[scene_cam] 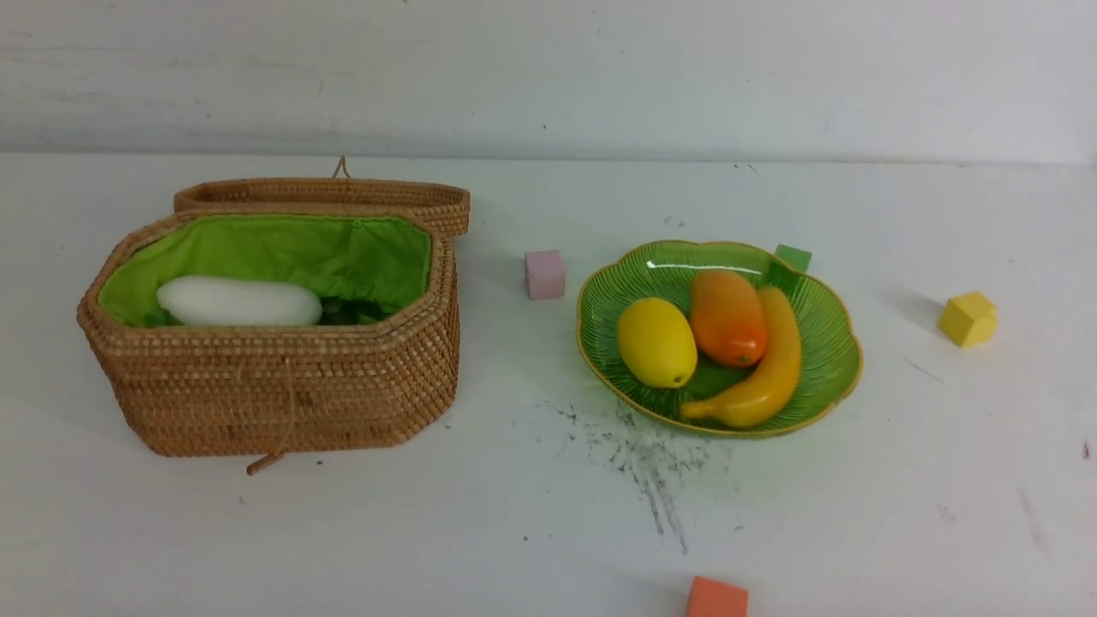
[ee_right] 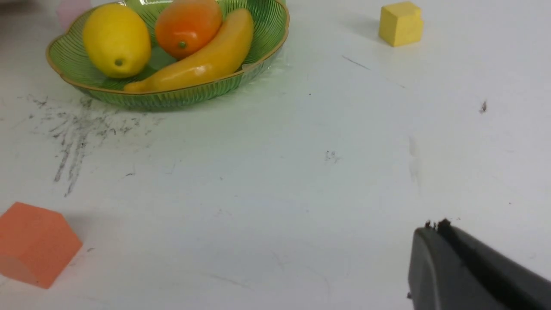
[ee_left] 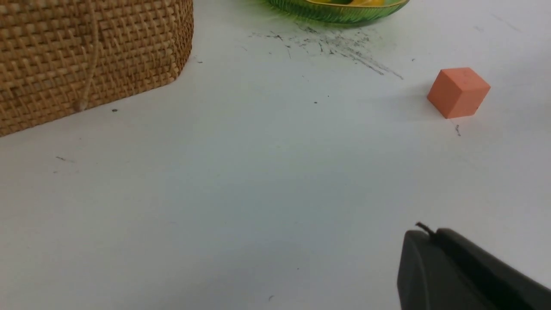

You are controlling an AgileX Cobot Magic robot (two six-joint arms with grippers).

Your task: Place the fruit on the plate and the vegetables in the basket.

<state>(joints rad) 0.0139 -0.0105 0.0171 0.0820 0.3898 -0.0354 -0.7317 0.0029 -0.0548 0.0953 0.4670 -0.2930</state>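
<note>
While the mango (scene_cam: 728, 316), banana (scene_cam: 765, 367) and lemon (scene_cam: 656, 341) lie touching on the plate (scene_cam: 823, 308), you can confirm only the white radish (scene_cam: 239, 302) in the basket (scene_cam: 283, 403) — gourd and carrot are hidden, so calling the job done risks a miscount. Both the left gripper (ee_left: 430, 241) and right gripper (ee_right: 439, 237) are closed on nothing, low over the table (scene_cam: 514, 514). The orange cube (scene_cam: 716, 597) lies nearest — a careless sweep would knock it; the pink cube (scene_cam: 545, 274), green cube (scene_cam: 793, 257) and yellow cube (scene_cam: 968, 319) block nothing.

Woven rattan basket (scene_cam: 283, 394) with green cloth lining (scene_cam: 283, 248); ribbed glossy glass plate (scene_cam: 823, 326); glossy lemon (scene_cam: 656, 342); matt scuffed tabletop (scene_cam: 514, 514).
</note>
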